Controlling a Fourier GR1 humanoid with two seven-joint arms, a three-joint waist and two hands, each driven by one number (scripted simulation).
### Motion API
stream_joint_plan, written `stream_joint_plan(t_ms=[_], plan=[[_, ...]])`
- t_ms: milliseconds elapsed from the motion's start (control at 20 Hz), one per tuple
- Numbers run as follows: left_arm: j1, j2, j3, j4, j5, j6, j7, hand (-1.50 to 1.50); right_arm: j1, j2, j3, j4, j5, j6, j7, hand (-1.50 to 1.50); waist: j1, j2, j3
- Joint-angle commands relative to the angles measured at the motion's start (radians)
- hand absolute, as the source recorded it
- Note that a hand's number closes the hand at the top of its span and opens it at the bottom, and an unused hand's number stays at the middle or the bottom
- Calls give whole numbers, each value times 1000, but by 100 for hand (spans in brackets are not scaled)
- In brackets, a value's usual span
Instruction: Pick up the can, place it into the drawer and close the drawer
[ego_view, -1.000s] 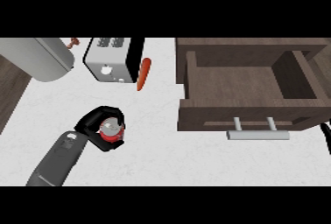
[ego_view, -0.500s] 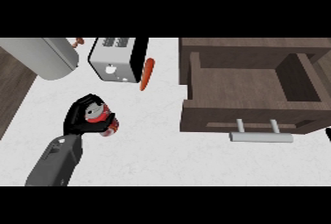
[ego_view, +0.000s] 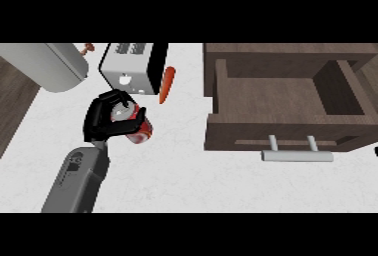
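Far left: grey cylindrical appliance (ego_view: 46, 65) lying at the counter's (ego_view: 184, 185) back corner, out of play. Just right of it, left hand (ego_view: 103, 117) on its grey forearm, fingers curled round the red can (ego_view: 138, 129) and grasping it; can partly hidden by the fingers, red side and pale top showing, long axis tilted, top leaning toward the back-left. Whether lifted clear of the counter or resting on it, not to be told from this steep view. Behind the hand, toaster (ego_view: 130, 69), close to the knuckles but apart; beside that, an orange carrot (ego_view: 167, 84) lying lengthwise.

Further right, well apart from the can: open wooden drawer (ego_view: 221, 90), its cavity facing up, silver handle (ego_view: 297, 155) on the near front. Key relation: drawer lies straight to the right of the held can and slightly back, so a carry rightward over the near left wall looks needed, then a lowering inside. Right hand: only a black tip seen, at the right edge.
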Motion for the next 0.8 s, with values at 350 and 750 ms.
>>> stream_joint_plan(t_ms=[350, 750], plan=[[-108, -56, -173, -362, -58, 154, 400, 150, -50, -33, -36, 0, -54, 12, 50, -150, -16, 7, -1], [-395, -60, -274, -209, -60, 330, 492, 150, -33, -17, -35, 4, -21, 23, 7, -150, -32, 10, -1]])
